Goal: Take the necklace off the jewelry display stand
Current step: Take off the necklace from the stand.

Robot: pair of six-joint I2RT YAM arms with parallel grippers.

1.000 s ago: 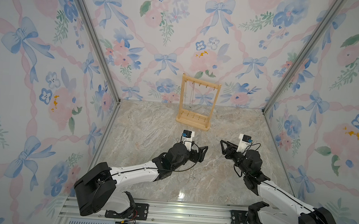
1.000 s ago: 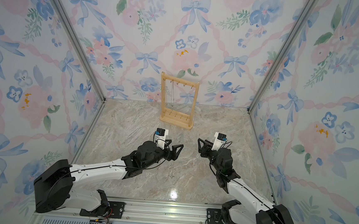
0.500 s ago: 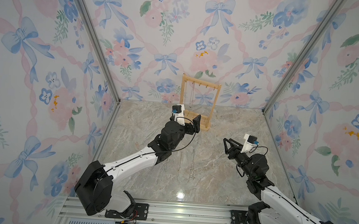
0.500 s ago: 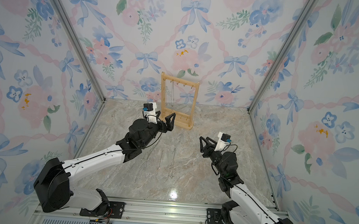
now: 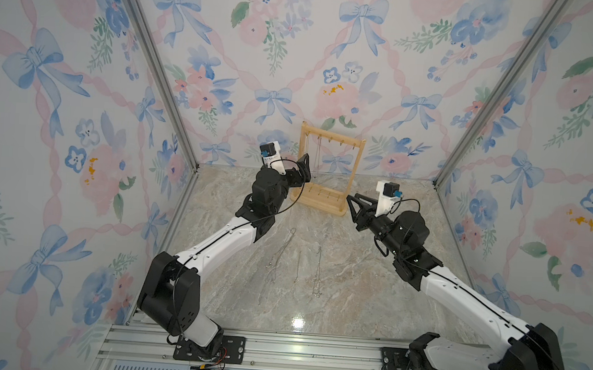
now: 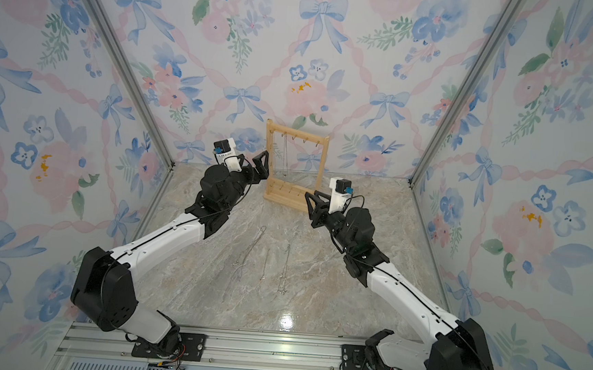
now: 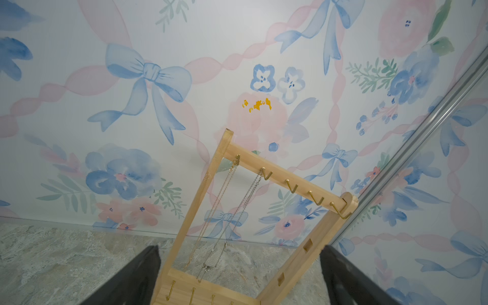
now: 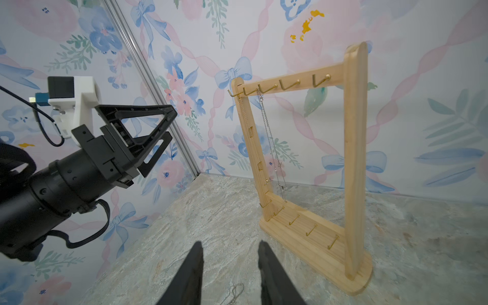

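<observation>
The jewelry display stand (image 5: 355,168) (image 6: 321,162) is a light-wood frame upright at the back wall. Two necklaces hang from its leftmost hooks: a gold chain (image 7: 216,206) beside the post and a silver chain (image 7: 237,208) (image 8: 272,148). My left gripper (image 5: 303,166) (image 7: 239,264) is raised just left of the stand's left post (image 7: 200,190), jaws wide open and empty, apart from the chains. My right gripper (image 5: 352,211) (image 8: 230,249) hovers high by the stand's right front corner, its jaws a narrow gap apart with nothing between them.
Three necklaces lie stretched on the marble floor in front of the stand (image 5: 280,252) (image 5: 298,266) (image 5: 317,271); the end of one shows under my right gripper (image 8: 235,289). Floral walls enclose the cell on three sides. Small gold pegs (image 8: 311,229) stick up from the stand's base.
My left gripper rose from above the floor at centre and travelled back to the stand's left post, staying open. My right gripper moved toward the stand and its jaws narrowed.
</observation>
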